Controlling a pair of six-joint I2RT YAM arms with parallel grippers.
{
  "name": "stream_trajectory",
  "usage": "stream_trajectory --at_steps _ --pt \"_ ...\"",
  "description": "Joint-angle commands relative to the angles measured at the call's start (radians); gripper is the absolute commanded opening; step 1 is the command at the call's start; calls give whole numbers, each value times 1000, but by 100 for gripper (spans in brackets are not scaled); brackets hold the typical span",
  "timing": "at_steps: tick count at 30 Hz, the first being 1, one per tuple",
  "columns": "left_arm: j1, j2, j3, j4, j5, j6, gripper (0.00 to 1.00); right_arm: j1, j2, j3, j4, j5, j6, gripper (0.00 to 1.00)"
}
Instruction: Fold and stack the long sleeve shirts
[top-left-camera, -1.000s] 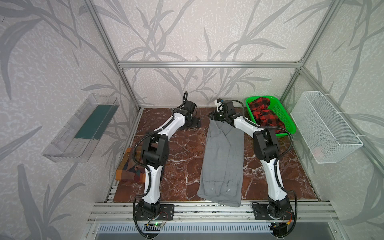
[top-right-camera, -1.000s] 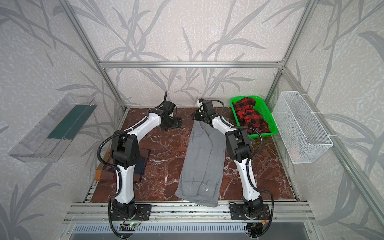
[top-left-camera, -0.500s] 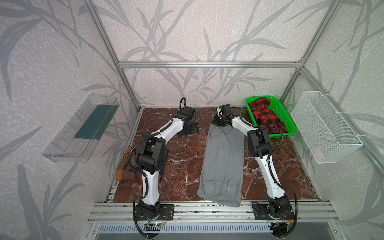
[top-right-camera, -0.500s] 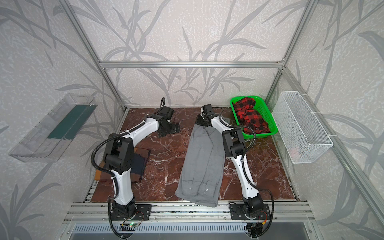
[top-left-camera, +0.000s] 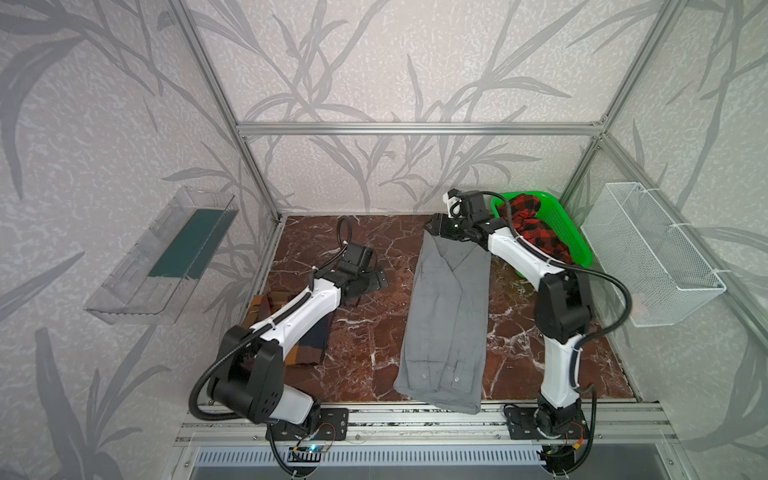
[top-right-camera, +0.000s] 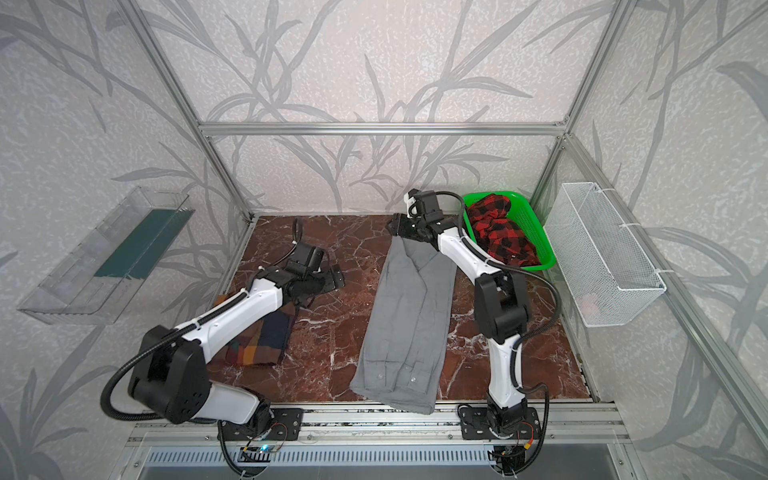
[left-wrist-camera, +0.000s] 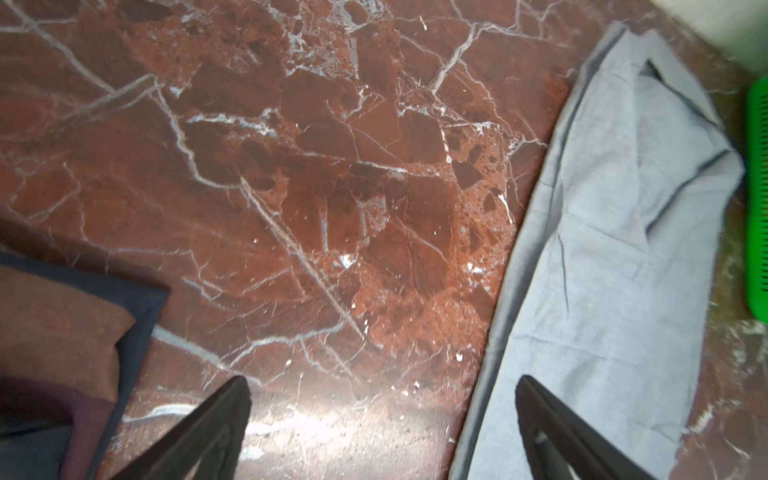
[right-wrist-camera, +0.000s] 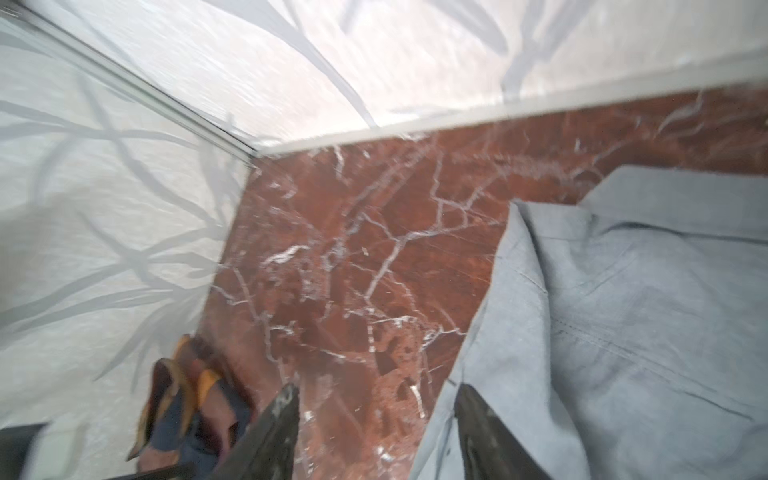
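Once closed, right tool agape.

Both top views looking bright, light coming evenly from above; soft shadows lying on marble tabletop. Left wrist view catching white glare on marble near fingers, grey shirt bowing from wide lens. Right wrist view smearing with motion blur, wall and checked shirt going soft.

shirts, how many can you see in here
3. The grey shirt lies in the middle; the colour-block checked shirt sits folded at the left; a red-black plaid one is bunched in the green basket, possibly hiding more.
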Motion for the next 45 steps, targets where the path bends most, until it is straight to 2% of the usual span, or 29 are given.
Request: stream_trajectory --at_steps 1,4,8,10,14,17,21,27,30,32,35,41,45 --pt "-10 -104 -104 61 64 -28 99 3 -227 -190 20 63 -30 65" --pt "-56 -157 -146 4 68 -24 99 15 -441 -414 -18 126 -32 67" --pt "-185 -200 -200 -55 35 -51 99 41 -736 -708 -109 211 -10 67" --pt "-221 -226 -254 -52 50 -81 99 69 -880 -841 -159 227 17 67" --pt "-300 -279 -368 -16 87 -154 99 168 -1146 -1062 -330 295 125 67" --pt "-394 -292 -403 -24 57 -185 99 283 -1306 -1185 -442 350 253 67" --pt "-473 -286 -456 21 59 -231 99 415 -1454 -1293 -557 400 407 67" --pt "-560 -229 -497 133 95 -284 99 558 -1486 -1408 -541 396 578 68" --pt "-601 -186 -511 193 113 -308 99 673 -1424 -1446 -429 431 664 68" --pt "-622 -163 -520 235 120 -329 99 708 -1362 -1444 -381 453 685 68" --pt "-646 -150 -534 266 123 -353 99 720 -1286 -1454 -284 429 696 68" --pt "-665 -145 -598 372 157 -366 99 738 -1276 -1508 -160 429 753 68" --pt "-671 -122 -594 392 192 -345 88 768 -1276 -1489 -196 445 776 65"
